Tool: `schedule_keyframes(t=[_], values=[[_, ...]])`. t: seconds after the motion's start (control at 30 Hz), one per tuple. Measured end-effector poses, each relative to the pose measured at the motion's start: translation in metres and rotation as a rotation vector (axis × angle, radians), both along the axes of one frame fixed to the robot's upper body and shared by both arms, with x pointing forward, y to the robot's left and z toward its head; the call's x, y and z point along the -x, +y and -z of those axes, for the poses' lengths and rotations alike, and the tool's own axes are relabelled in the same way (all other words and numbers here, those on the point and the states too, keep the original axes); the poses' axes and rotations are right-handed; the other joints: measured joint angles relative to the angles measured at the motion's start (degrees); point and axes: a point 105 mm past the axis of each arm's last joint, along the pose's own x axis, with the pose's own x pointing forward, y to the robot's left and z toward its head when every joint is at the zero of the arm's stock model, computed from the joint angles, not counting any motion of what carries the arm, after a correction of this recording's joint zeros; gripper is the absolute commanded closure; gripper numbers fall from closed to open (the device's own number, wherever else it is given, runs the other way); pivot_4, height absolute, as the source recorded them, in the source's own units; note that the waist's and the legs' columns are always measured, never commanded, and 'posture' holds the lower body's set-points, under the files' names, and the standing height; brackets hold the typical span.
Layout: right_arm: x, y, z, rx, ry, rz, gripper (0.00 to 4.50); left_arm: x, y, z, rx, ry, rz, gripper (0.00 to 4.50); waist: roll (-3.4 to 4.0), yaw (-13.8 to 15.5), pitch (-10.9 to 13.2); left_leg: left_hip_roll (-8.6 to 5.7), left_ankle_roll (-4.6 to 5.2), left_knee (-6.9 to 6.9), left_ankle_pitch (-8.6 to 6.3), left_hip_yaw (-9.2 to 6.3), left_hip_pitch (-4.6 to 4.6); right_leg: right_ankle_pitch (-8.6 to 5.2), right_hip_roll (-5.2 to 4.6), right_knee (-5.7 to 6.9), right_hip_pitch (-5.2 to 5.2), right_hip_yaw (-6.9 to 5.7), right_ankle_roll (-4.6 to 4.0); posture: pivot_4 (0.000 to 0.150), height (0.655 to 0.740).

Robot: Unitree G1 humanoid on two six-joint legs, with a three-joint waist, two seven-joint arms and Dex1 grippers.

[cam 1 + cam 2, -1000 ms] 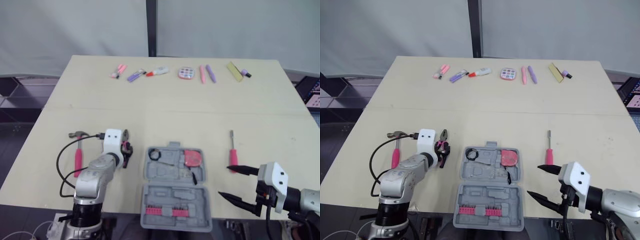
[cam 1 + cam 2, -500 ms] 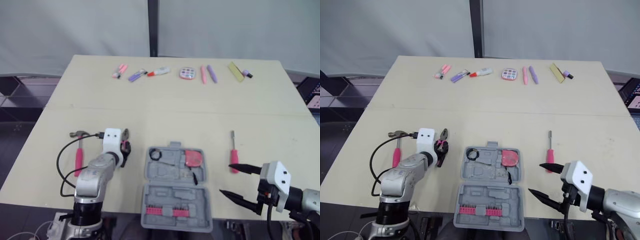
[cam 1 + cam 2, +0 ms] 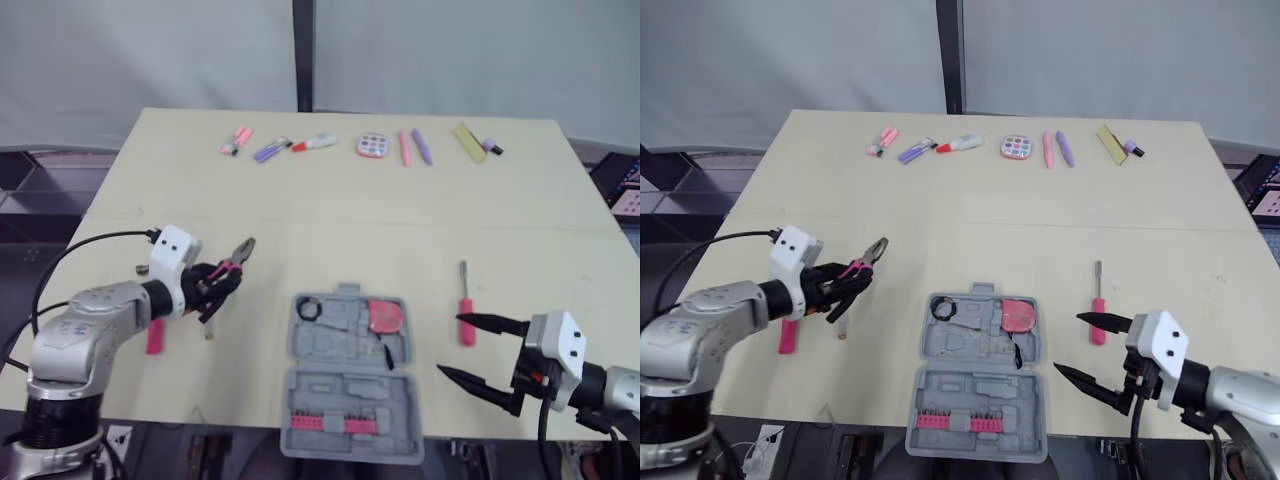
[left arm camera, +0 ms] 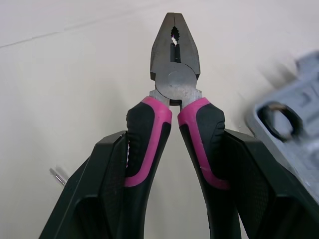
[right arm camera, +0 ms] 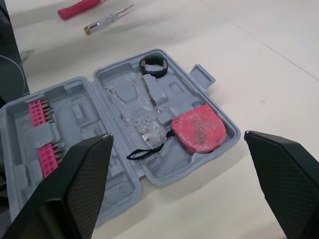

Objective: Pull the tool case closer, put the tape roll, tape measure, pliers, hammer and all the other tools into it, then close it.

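While the tool case (image 3: pixel 352 375) lies open at the near edge of the table (image 3: pixel 330 215), I see a row of pink bits (image 3: pixel 340 423) along the front of its nearer half. Just right of that half, my right gripper (image 3: pixel 450 345) hovers with its two black fingers (image 5: pixel 84 189) spread wide and nothing between them. From its wrist camera they frame the open case.

In the farther half of the case sit the red tape measure (image 3: pixel 385 316), on the right, and the black tape roll (image 3: pixel 311 309), in the far left corner. The pink-handled screwdriver (image 3: pixel 466 305) lies on the table to the right of the case. Its handle end is just by my right gripper's farther fingertip, and I cannot tell whether they touch.

Left of the case, my left gripper (image 3: pixel 208 287) is clamped on the pliers (image 3: pixel 232 260), one finger pressed against the outside of each pink-and-black handle. The nose is closed and points away toward the far right. The hammer (image 3: pixel 155 337) shows its pink handle on the table beside that gripper, its head hidden behind the arm. A slim small tool (image 3: pixel 208 330) lies near it.

Along the far edge runs a row of pens, markers and other small items (image 3: pixel 370 146), well apart from everything else.
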Motion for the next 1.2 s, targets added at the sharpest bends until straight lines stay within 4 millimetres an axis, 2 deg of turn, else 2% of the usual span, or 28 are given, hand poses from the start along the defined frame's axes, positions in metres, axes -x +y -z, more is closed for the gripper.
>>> schedule_keyframes(t=[0.23,0.4,0.57,0.77,0.9,1.03,1.2], values=[[0.0,0.008,-0.002,-0.011,-0.026,-0.05,0.0,0.022,-0.026,-0.003,0.019,0.017,0.336,2.09,0.05,0.0,0.0,-0.01,0.0,0.01,0.0,-0.02,-0.04,0.0,0.0,-0.01,0.01,-0.01,0.0,0.15,0.7134],[-0.013,0.024,-0.011,-0.001,-0.045,-0.122,0.0,0.037,-0.041,-0.001,-0.039,0.025,0.603,2.09,0.11,-0.7,0.1,0.01,-0.03,0.0,0.02,0.02,-0.04,-0.01,0.02,-0.01,0.0,-0.01,-0.01,0.15,0.7134],[-0.027,0.038,-0.015,0.066,-0.001,-0.163,0.0,0.043,-0.051,0.002,-0.173,-0.011,0.796,2.09,0.12,-0.7,0.1,0.0,-0.03,0.0,0.02,-0.02,-0.08,-0.01,0.02,-0.02,-0.01,-0.01,-0.01,0.15,0.7134],[-0.04,0.06,-0.02,0.11,0.04,-0.208,0.0,0.034,-0.078,-0.005,-0.192,-0.087,0.909,2.09,0.11,-0.2,0.1,-0.04,-0.01,0.06,0.01,-0.03,-0.17,-0.01,0.01,0.02,-0.06,-0.01,-0.01,0.15,0.7134],[-0.038,0.077,-0.013,0.148,0.078,-0.274,0.0,0.032,-0.098,-0.008,-0.189,-0.117,0.967,2.09,0.1,-0.2,0.1,-0.03,0.01,0.02,0.0,-0.06,-0.21,-0.01,0.03,0.12,-0.15,-0.04,-0.01,0.15,0.7134],[-0.038,0.085,-0.012,0.15,0.089,-0.288,0.0,0.03,-0.113,-0.006,-0.182,-0.126,0.997,2.09,0.09,-0.2,0.1,-0.04,0.01,0.1,0.0,-0.05,-0.21,-0.01,0.02,0.23,-0.17,-0.06,-0.01,0.15,0.7134],[-0.042,0.091,-0.008,0.172,0.073,-0.268,0.0,0.024,-0.121,-0.005,-0.177,-0.111,0.981,2.09,0.09,-0.2,0.1,-0.04,0.01,0.09,0.0,-0.05,-0.21,-0.01,0.03,0.34,-0.23,-0.06,-0.01,0.15,0.7134]])
